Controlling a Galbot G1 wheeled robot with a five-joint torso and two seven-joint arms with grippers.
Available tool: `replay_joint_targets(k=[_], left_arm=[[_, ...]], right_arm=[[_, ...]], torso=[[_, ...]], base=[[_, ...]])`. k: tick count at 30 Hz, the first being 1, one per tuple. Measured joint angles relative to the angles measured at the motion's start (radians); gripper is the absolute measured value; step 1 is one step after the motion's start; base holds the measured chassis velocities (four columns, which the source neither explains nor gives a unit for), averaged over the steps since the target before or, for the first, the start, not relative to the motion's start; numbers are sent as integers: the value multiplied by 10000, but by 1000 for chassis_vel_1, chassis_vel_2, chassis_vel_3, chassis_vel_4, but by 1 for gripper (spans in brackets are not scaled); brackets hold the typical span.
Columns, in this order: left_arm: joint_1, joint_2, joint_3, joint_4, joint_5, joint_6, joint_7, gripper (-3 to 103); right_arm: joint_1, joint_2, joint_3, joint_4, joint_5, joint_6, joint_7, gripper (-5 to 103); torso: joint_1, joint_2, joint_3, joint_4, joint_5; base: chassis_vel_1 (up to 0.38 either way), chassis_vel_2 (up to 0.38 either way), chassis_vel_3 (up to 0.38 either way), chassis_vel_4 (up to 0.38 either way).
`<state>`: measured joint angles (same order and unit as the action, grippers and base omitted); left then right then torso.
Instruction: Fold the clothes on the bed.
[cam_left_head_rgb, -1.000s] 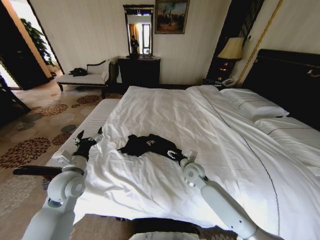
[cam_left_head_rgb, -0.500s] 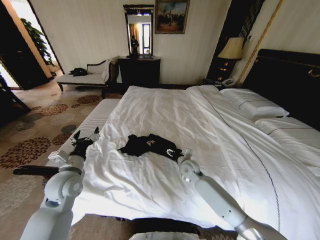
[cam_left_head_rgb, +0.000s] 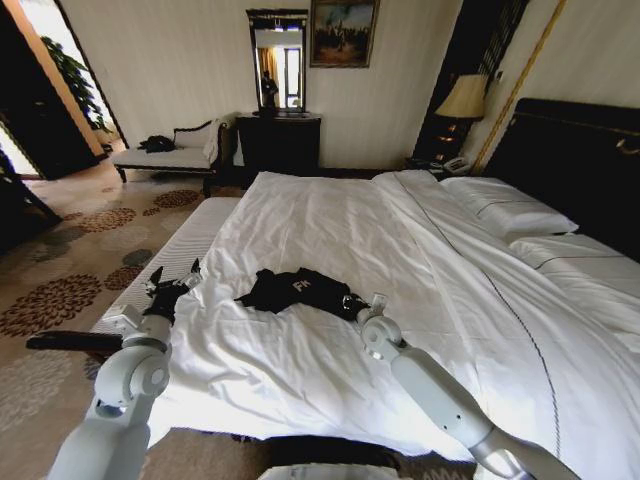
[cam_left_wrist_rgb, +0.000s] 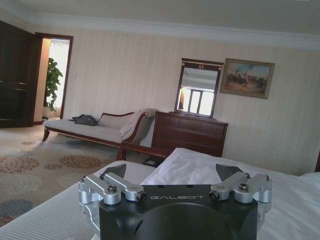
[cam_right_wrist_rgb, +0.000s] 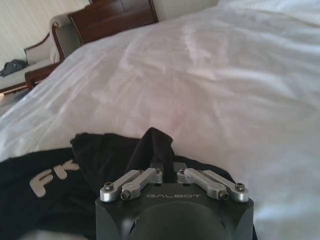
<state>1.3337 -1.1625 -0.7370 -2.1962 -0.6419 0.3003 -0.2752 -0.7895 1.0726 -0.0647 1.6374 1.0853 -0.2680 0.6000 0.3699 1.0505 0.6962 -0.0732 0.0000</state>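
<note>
The clothes are one black T-shirt (cam_left_head_rgb: 296, 288) with white lettering, lying crumpled on the white bed (cam_left_head_rgb: 340, 220) near its front edge. My right gripper (cam_left_head_rgb: 352, 300) sits at the shirt's near right edge. In the right wrist view this gripper (cam_right_wrist_rgb: 167, 167) is shut on a raised fold of the black T-shirt (cam_right_wrist_rgb: 152, 145), with the lettering off to one side. My left gripper (cam_left_head_rgb: 172, 283) hovers open over the bed's left edge, well apart from the shirt. In the left wrist view the left gripper (cam_left_wrist_rgb: 172, 175) has its fingers spread with nothing between them.
A white-cushioned bench (cam_left_head_rgb: 185, 245) runs along the bed's left side. Pillows (cam_left_head_rgb: 508, 214) and a dark headboard (cam_left_head_rgb: 580, 150) are at the right. A chaise (cam_left_head_rgb: 170, 155), a dark dresser (cam_left_head_rgb: 278, 140) and a lamp (cam_left_head_rgb: 463, 98) stand by the far wall. Patterned carpet (cam_left_head_rgb: 70, 260) lies to the left.
My right arm has slid a little farther forward onto the shirt's near right edge. The left gripper has only swayed slightly at the bed's left edge.
</note>
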Motion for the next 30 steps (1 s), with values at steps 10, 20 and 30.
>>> replay_joint_targets(k=[10,20,30], left_arm=[[290,-104,19,307,461,10,1,100],[1674,-193,801,1193,2123,76,82,100],[1790,-391,1079,1557,2649,51,52,100]], right_arm=[[246,12,450,-77,-1422,372,-362,2],[-31,-337,909,432,-2253,505,-549,2],[-755,-371,1222,801,-2523,609,-592,2]], torso=[[0,0,0,0,1],[0,0,-1,1,0],[0,0,0,0,0]], base=[[0,0,0,0],[0,0,0,0],[0,0,0,0]])
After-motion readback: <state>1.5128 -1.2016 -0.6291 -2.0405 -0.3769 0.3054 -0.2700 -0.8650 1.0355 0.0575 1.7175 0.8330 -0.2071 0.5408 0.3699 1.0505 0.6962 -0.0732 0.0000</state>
